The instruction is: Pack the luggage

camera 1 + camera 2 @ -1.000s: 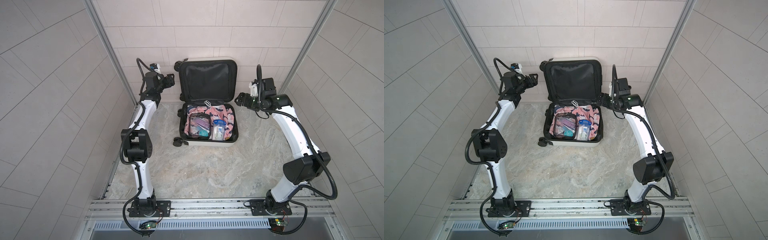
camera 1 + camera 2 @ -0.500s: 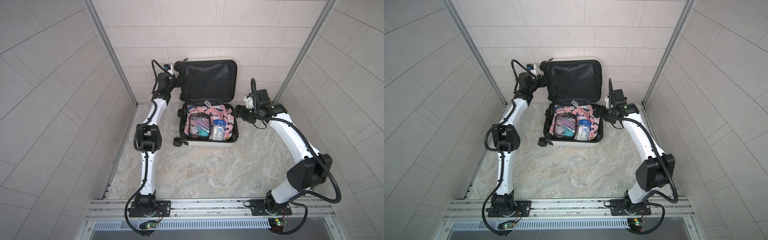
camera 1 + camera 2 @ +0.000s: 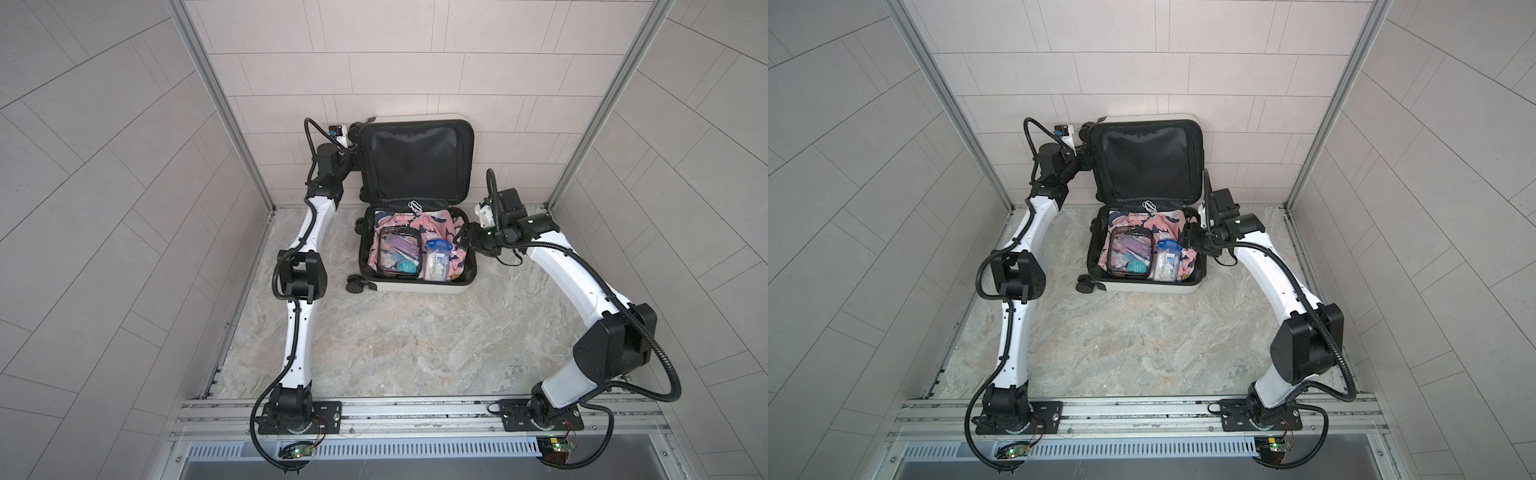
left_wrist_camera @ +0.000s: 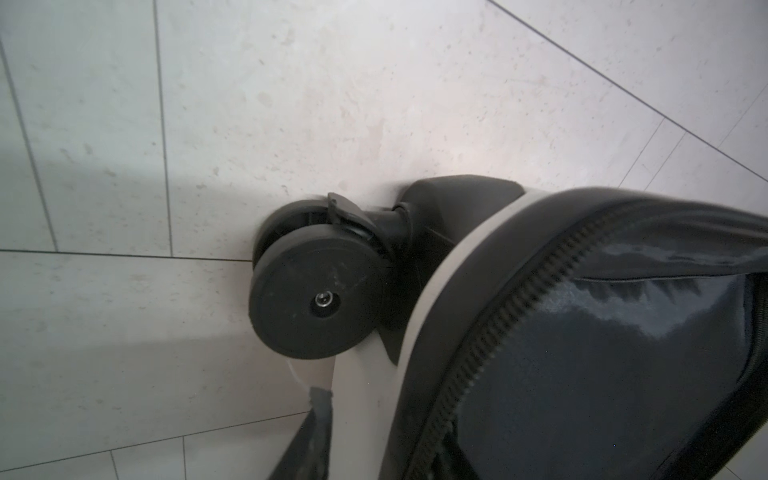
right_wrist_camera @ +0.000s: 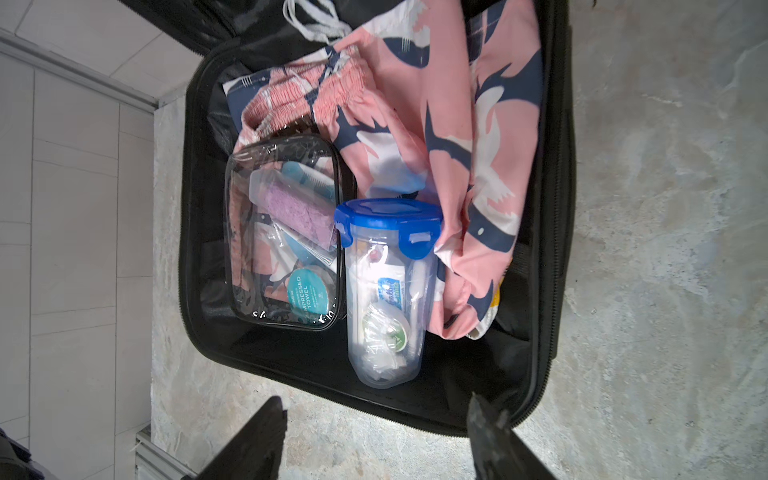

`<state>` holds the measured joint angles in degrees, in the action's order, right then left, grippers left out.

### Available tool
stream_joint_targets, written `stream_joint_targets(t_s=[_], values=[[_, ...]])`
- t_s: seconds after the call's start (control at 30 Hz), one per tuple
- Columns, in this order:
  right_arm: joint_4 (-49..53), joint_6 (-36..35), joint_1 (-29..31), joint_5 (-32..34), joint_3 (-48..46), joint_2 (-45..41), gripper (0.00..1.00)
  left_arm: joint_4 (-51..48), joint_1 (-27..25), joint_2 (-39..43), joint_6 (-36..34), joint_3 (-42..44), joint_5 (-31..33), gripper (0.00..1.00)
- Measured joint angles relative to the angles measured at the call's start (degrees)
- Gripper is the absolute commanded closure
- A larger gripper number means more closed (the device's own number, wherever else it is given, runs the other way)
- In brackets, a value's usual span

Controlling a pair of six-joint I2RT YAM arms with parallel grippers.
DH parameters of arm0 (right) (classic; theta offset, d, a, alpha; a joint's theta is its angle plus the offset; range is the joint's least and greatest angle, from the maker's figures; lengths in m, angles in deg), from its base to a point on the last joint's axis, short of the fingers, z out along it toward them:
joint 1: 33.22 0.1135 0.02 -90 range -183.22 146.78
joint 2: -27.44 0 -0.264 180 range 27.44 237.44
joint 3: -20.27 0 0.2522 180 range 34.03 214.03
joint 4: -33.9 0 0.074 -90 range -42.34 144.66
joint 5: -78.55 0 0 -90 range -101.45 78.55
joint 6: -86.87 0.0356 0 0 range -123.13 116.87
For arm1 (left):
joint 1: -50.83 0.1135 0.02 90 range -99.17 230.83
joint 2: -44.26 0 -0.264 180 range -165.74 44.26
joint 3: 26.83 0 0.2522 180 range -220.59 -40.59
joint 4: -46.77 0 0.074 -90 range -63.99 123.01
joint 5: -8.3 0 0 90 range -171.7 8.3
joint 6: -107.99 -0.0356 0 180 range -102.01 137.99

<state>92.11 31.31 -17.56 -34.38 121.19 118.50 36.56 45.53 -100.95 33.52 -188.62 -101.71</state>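
Left gripper (image 3: 352, 161) sits high at the side edge of the raised lid (image 3: 415, 166), right by the upper wheel (image 4: 316, 299). Two fingers show in the left wrist view, one outside the white shell and one inside the rim, but I cannot tell whether they have the rim pinched. Right gripper (image 5: 374, 399) hangs wide apart and empty, over the right wall of the luggage (image 3: 419, 286). The case lies open at the back of the marble surface (image 3: 395, 345), its lid leaning on the tiled wall. Inside are the pink garment (image 5: 436, 124), the clear pouch (image 5: 282, 232) and the blue-lidded container (image 5: 386, 291).

Packing looks complete, so I'd call this the closing step. The next move needs a sure hold on that lid edge, then a swing forward and down, with the right jaws clear of the seam. The left arm stretches long and high toward the wall, and the right bends in low from the side.
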Motion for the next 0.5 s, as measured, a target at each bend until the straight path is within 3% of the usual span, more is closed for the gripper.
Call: stream_joint_targets(t_s=[0.13,0.5], values=[[-1.88,1.84,2.23,-0.04,-6.27,-1.88,0.4,-0.48,-0.11,0.0,-0.85,-0.02,0.55,1.0],[-9.29,6.56,7.82,-0.72,-29.64,-18.23,0.46,0.59,-0.07,4.17,-1.44,7.45,1.27,1.0]])
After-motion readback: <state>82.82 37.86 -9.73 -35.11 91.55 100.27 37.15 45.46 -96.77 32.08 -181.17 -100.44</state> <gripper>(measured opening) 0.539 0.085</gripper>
